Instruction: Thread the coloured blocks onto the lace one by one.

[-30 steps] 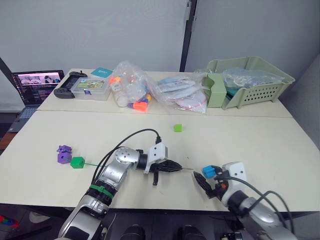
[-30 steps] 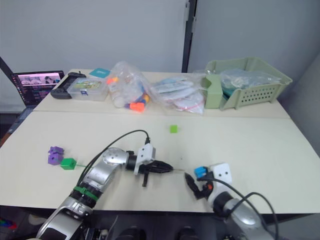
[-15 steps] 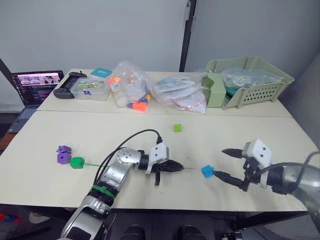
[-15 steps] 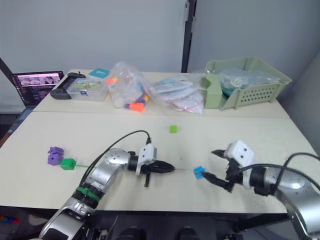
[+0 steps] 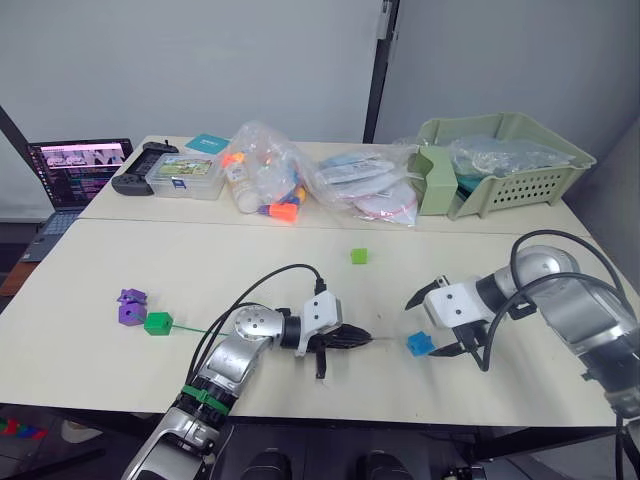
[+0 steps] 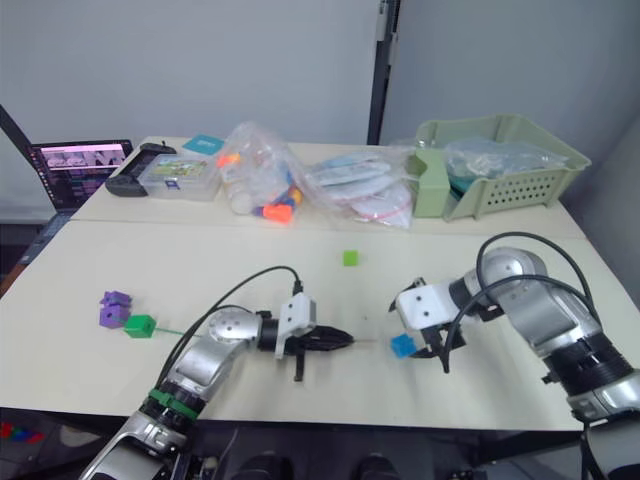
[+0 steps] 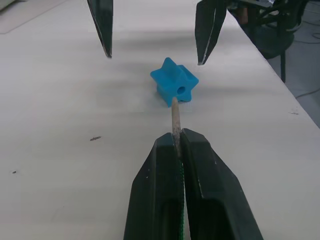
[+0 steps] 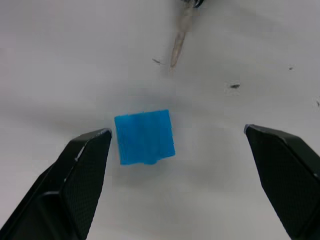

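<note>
Lining up: left gripper [image 7: 176,142] pinches green lace's stiff pale tip [image 7: 175,114], aimed at small blue plastic block [image 5: 418,343], three o'clock on table. Right gripper [image 8: 177,145] wide open, straddling block; must clamp squarely, hole facing tip.

Blue block [image 5: 419,343] loose on table, lace tip [image 7: 175,116] facing it

The room is evenly and softly lit from above, and the pale worktop [image 5: 520,270] looks bright without harsh glare. Shadows are faint and short; a soft one sits under the blue block [image 8: 145,137] and thin ones trail beneath the arms. The head views are fairly sharp, with slight bowing at the edges. Up close, the left tool [image 7: 178,145] is crisp while the worktop beyond softens; the lace tip [image 8: 178,42] looks blurred in the right wrist view. The laptop [image 5: 78,170] screen glows.
</note>
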Controlling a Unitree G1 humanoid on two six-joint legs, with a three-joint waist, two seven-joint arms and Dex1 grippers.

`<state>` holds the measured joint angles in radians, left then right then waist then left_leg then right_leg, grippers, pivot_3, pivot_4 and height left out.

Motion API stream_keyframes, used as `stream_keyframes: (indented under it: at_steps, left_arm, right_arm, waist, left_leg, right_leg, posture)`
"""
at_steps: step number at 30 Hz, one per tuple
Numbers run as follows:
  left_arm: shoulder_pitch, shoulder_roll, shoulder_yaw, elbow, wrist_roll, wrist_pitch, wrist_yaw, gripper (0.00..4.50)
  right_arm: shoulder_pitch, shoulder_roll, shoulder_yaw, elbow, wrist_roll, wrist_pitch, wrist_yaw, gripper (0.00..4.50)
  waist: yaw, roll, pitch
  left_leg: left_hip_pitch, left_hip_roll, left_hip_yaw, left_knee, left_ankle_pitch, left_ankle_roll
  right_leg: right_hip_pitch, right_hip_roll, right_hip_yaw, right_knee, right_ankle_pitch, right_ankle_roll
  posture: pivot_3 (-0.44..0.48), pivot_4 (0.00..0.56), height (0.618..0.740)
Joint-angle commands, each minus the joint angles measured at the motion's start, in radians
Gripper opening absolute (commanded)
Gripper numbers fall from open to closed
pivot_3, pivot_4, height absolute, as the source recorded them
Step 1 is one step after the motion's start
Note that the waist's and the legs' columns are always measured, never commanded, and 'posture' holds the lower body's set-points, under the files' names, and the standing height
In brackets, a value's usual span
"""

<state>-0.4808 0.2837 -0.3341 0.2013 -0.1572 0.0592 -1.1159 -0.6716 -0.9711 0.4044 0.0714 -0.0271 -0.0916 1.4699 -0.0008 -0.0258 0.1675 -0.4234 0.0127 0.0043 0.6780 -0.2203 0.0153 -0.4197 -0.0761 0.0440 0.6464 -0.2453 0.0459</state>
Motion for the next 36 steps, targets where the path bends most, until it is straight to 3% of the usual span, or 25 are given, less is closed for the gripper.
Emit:
stream_keyframes:
  at_steps: [1, 7, 10, 17, 25, 36]
  left_arm:
    - [0.012, -0.002, -0.003, -0.06, 0.0, 0.016, 0.02, 0.0]
    - [0.017, 0.004, -0.004, -0.074, -0.002, 0.028, 0.027, 0.0]
    - [0.015, 0.005, -0.005, -0.073, -0.003, 0.031, 0.027, 0.0]
    - [0.006, -0.002, -0.016, -0.07, -0.002, 0.037, 0.026, 0.0]
    - [-0.011, -0.013, -0.029, -0.049, 0.013, 0.032, 0.034, 0.0]
    - [-0.03, -0.014, -0.043, -0.019, 0.028, 0.029, 0.018, 0.0]
  right_arm:
    - [-0.025, 0.012, 0.013, 0.029, -0.032, -0.049, 0.041, 4.49]
    - [0.006, 0.031, 0.011, 0.004, -0.038, 0.027, 0.05, 4.49]
    - [0.025, 0.031, 0.005, -0.02, -0.037, 0.085, 0.048, 3.76]
    - [0.062, 0.025, -0.022, -0.128, -0.02, 0.266, 0.038, 1.37]
    - [0.066, 0.069, -0.041, -0.243, -0.001, 0.571, -0.036, 1.35]
    - [0.072, 0.091, 0.002, -0.301, -0.006, 0.703, -0.096, 1.35]
  waist:
    - [0.001, 0.0, 0.0]
    - [0.002, 0.0, 0.0]
    - [0.003, 0.0, 0.0]
    - [0.004, 0.0, 0.0]
    - [0.006, 0.0, 0.0]
    - [0.009, 0.0, 0.0]
  left_leg:
    - [0.0, 0.0, 0.0, 0.0, 0.0, 0.0]
    - [0.001, 0.0, 0.0, 0.0, 0.0, 0.0]
    - [0.001, 0.0, 0.0, 0.0, 0.0, 0.0]
    - [0.001, 0.0, -0.001, 0.0, 0.0, 0.0]
    - [0.0, 0.0, -0.001, 0.0, 0.0, 0.0]
    - [0.0, 0.0, 0.0, 0.001, 0.0, 0.0]
  right_leg:
    - [0.0, 0.0, 0.0, 0.0, 0.0, 0.0]
    - [0.0, 0.0, 0.0, 0.001, 0.0, 0.0]
    - [0.0, 0.0, 0.0, 0.001, 0.0, 0.0]
    - [0.0, 0.0, 0.0, 0.001, 0.0, 0.0]
    - [0.0, 0.0, 0.0, 0.001, 0.0, 0.0]
    - [0.0, 0.0, 0.0, 0.001, 0.0, 0.0]
  posture:
    - [0.0, 0.15, 0.74]
    - [0.0, 0.15, 0.74]
    - [0.0, 0.15, 0.74]
    - [0.0, 0.15, 0.74]
    - [0.0, 0.15, 0.74]
    - [0.0, 0.15, 0.74]
